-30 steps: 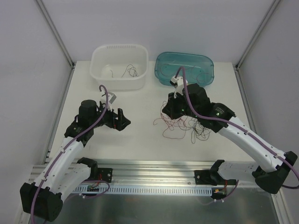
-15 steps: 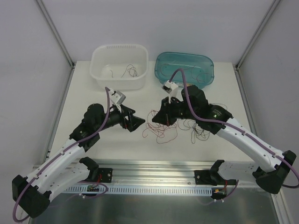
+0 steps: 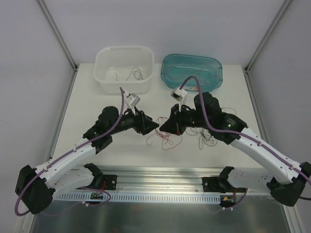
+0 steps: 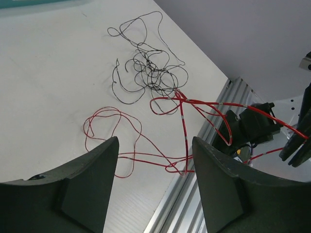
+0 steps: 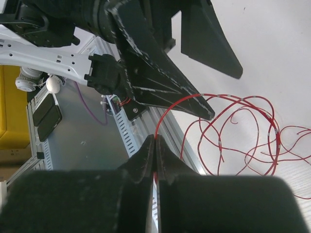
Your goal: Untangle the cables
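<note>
The right gripper [image 5: 155, 145], a black two-finger end effector, was pressed together on a hair-thin red curly cable [image 5: 214, 95], with the strand entering the pinch at the fingertips. Over the preceding second this arm had drawn that strand leftward out of the tangle. As a result, the red loops now lay on the white table [image 3: 97, 87] to the left of the hair-thin black curly cables [image 4: 150, 73], which remained clumped. The raised run of the red cable only passed in front of that clump. In the same interval the left gripper [image 4: 154, 145] had travelled from a position well apart from the tangle to one nose to nose with the right gripper, and its jaws had narrowed from their widest setting. They remained spread, with a raised run of the red cable passing through the gap and neither pad visibly touching it. This arrangement indicated that a second grip was being prepared. Once the left jaws closed on the strand, the two arms could pull it apart. The white slotted plastic basket [image 3: 124, 48] at the far edge already held a few dark strands.
</note>
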You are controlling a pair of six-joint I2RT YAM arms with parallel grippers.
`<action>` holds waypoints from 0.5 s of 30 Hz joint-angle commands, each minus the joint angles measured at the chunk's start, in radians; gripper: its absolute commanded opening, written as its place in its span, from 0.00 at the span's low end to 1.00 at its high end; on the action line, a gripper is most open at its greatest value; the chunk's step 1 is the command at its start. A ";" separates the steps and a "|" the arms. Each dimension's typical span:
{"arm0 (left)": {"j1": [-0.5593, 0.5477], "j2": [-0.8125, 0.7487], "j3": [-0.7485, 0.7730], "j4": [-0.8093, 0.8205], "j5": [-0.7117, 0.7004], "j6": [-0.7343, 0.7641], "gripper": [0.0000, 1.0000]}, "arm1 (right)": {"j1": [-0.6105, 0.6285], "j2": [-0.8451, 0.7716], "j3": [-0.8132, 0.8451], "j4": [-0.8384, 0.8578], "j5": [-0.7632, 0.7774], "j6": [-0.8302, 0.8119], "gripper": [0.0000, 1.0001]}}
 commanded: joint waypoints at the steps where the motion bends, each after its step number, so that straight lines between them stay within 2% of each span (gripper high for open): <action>1: -0.025 0.035 0.049 0.066 0.018 -0.016 0.62 | 0.007 -0.025 -0.001 0.045 -0.022 -0.020 0.01; 5: -0.052 0.065 0.063 0.066 -0.011 -0.001 0.50 | 0.009 -0.029 -0.001 0.036 -0.015 -0.023 0.01; 9: -0.052 0.050 0.058 0.008 -0.146 0.024 0.00 | 0.010 -0.060 0.001 -0.033 0.059 -0.058 0.01; 13: -0.039 0.016 0.051 -0.125 -0.455 0.091 0.00 | 0.009 -0.126 0.008 -0.154 0.230 -0.103 0.01; 15: -0.010 0.009 0.052 -0.207 -0.525 0.097 0.00 | 0.007 -0.178 0.013 -0.223 0.303 -0.104 0.01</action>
